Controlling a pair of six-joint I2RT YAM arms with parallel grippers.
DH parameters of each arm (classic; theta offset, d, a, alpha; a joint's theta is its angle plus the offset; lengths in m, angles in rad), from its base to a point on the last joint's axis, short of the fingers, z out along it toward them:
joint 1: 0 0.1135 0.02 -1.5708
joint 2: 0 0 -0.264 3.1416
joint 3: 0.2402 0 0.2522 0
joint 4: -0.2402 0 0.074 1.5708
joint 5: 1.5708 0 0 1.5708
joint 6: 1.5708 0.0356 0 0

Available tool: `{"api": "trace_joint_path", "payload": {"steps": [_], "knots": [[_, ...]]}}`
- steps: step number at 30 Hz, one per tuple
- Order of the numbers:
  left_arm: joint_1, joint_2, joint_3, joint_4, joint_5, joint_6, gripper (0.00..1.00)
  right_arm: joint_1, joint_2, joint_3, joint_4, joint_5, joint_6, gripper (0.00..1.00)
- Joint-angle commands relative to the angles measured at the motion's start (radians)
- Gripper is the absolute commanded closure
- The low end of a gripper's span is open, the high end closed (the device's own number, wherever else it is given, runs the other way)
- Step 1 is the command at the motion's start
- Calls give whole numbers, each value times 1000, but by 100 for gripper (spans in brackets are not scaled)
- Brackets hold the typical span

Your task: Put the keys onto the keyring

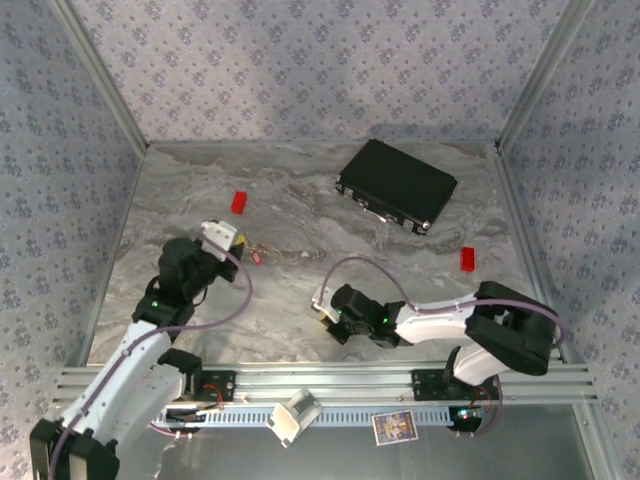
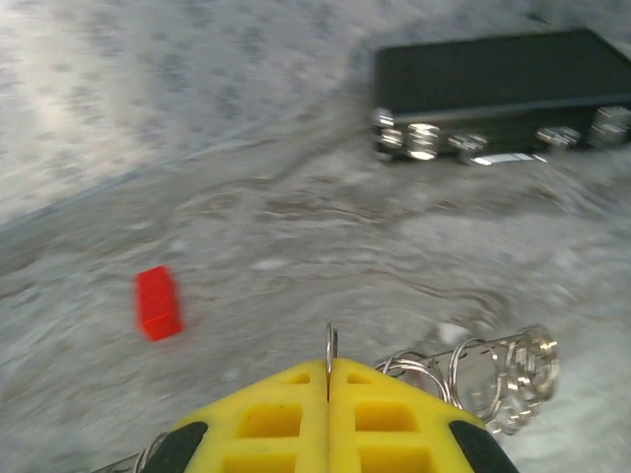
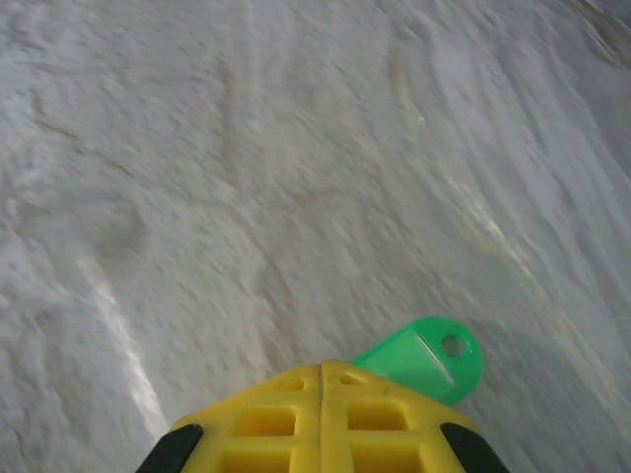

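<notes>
Keyring [image 2: 493,379] metal shows in the left wrist view as blurred loops of silvery wire hanging from the left gripper above the marble table [image 1: 300,300]. The cluster stretches sideways, with its far end pointing right. It is on the near side of the black case [image 2: 503,94], well apart from it. One thin ring stands on edge in the seam of the left gripper [image 2: 329,372], whose yellow fingers are pressed together on it.

In the top view, the red key [image 1: 257,257] lies just beside that gripper, to the near left of the case. It is too small there to tell which way it points.

The green key [image 3: 429,360] is seen in the right wrist view. Its flat plastic head sticks out past the right gripper [image 3: 320,374], angled up and to the right, with the hole at the far end. That gripper's fingers are closed tight, with no gap at the seam. Whether they have caught the key cannot be told. In the top view this gripper [image 1: 323,308] is to the near left of the case.

A red block [image 2: 158,303] lies to the left of the case.
</notes>
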Motion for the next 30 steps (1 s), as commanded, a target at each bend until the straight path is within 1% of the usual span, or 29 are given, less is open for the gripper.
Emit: {"api": "trace_joint_path", "payload": {"steps": [1, 6, 10, 13, 18, 21, 25, 30], "knots": [[-69, 64, 80, 16, 108, 127, 100, -37, -94, -51, -34, -8, 111, 98], [-118, 150, 88, 12, 201, 169, 100, -116, -196, -76, -122, -56, 193, 94], [-152, 191, 97, -37, 261, 214, 100, -176, -235, -77, -196, -90, 232, 93], [-176, 202, 86, -53, 293, 249, 100, -215, -262, -78, -228, -130, 261, 93], [-202, 207, 69, -46, 312, 260, 100, -250, -290, -57, -287, -191, 295, 94], [-219, 210, 62, -30, 321, 256, 100, -276, -283, -26, -341, -224, 331, 95], [-238, 252, 64, -3, 372, 194, 100, -313, -227, 15, -382, -269, 348, 95], [-272, 294, 72, 8, 345, 161, 100, -330, -142, 65, -399, -297, 362, 96]]}}
